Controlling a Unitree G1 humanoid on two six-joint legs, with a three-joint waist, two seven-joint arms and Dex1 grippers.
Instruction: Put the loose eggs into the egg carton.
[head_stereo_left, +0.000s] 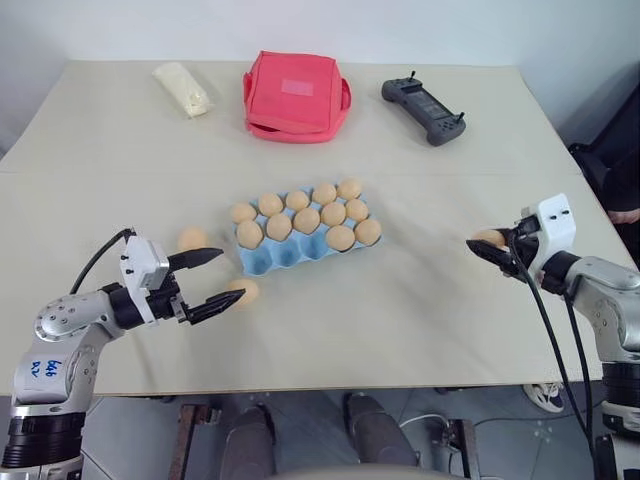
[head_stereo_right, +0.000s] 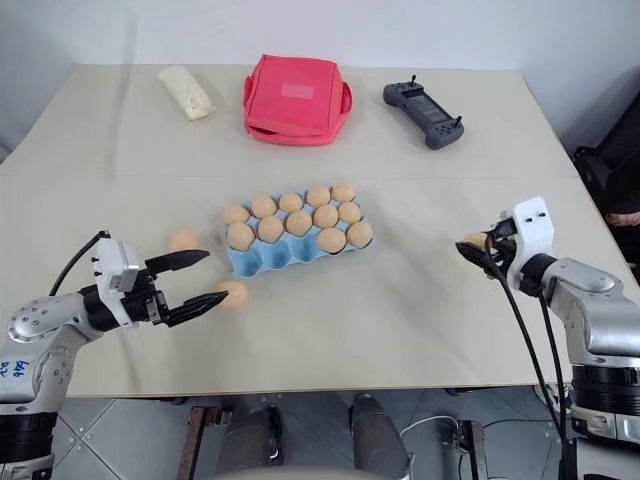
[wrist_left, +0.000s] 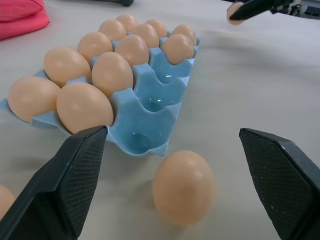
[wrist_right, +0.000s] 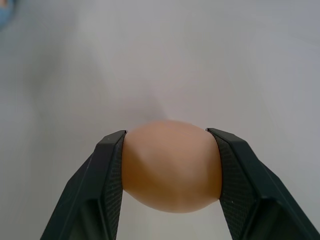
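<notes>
In the head views, nearest us the left gripper (head_stereo_left: 212, 279) hangs with fingers spread wide and empty, a loose egg (head_stereo_left: 243, 291) by its lower fingertip and another egg (head_stereo_left: 192, 239) just beyond, left of the egg carton (head_stereo_left: 270, 258) at mid-desk (head_stereo_left: 420, 320). The carton's near row of cups is partly bare. At right, the right gripper (head_stereo_left: 490, 245) has its fingers pinched on an egg.

The left wrist view shows the near egg (wrist_left: 183, 186) between the open fingers (wrist_left: 70, 175).

The right wrist view shows the held egg (wrist_right: 171, 165) gripped on both sides.

We judge the grasp made; next we must carry it left to an empty near cup.
</notes>
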